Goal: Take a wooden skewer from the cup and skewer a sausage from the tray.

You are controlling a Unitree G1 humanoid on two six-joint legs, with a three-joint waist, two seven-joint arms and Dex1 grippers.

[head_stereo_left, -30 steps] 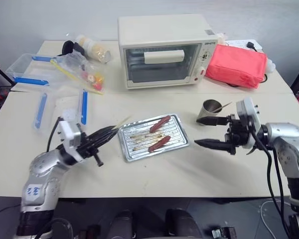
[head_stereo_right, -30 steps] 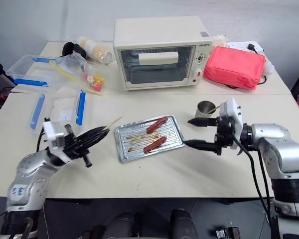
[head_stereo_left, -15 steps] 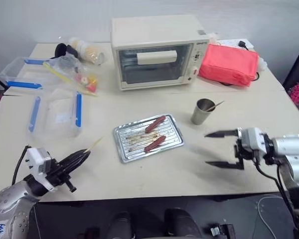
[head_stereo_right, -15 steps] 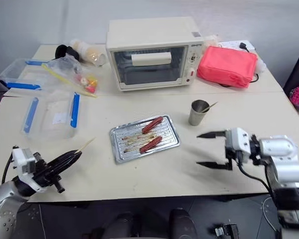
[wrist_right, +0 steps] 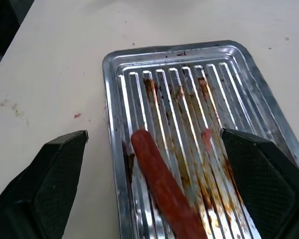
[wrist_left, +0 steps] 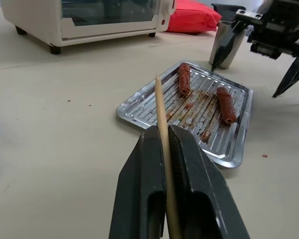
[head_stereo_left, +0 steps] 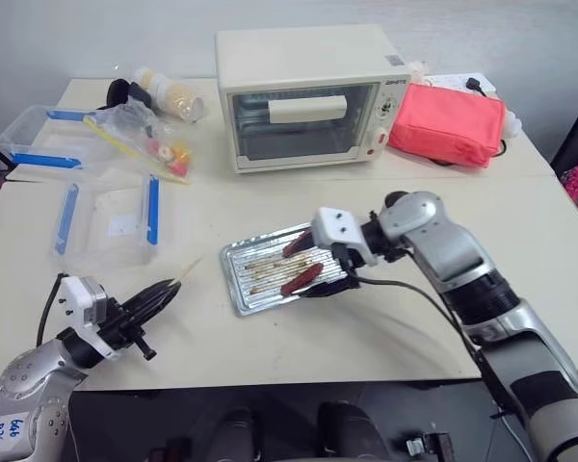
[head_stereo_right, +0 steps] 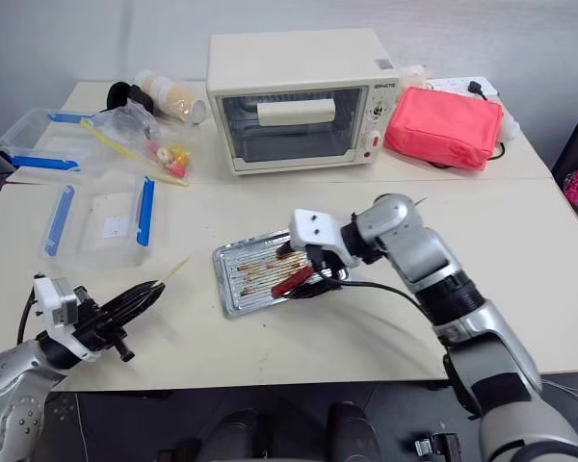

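The silvery tray [head_stereo_left: 255, 274] lies mid-table with two reddish-brown sausages, one nearer [head_stereo_left: 302, 278] and one farther [head_stereo_left: 294, 245]. My right gripper [head_stereo_left: 328, 271] hangs open over the tray's right part. In the right wrist view its fingers [wrist_right: 55, 184] stand wide on either side of one sausage [wrist_right: 164, 184]. My left gripper [head_stereo_left: 159, 298] is at the front left, apart from the tray. It is shut on the wooden skewer [wrist_left: 159, 104], whose tip points toward the tray. The metal cup [wrist_left: 223, 47] stands behind the tray.
A cream toaster oven [head_stereo_left: 308, 96] stands at the back, with a red pouch [head_stereo_left: 448, 125] to its right. Clear plastic boxes with blue clips [head_stereo_left: 106, 217] and bagged items [head_stereo_left: 154, 144] fill the left side. The table's front edge runs just below my left gripper.
My right arm has swung left from beside the cup to over the tray, its gripper still open. My left gripper has drawn back from the tray toward the front left, still holding the skewer.
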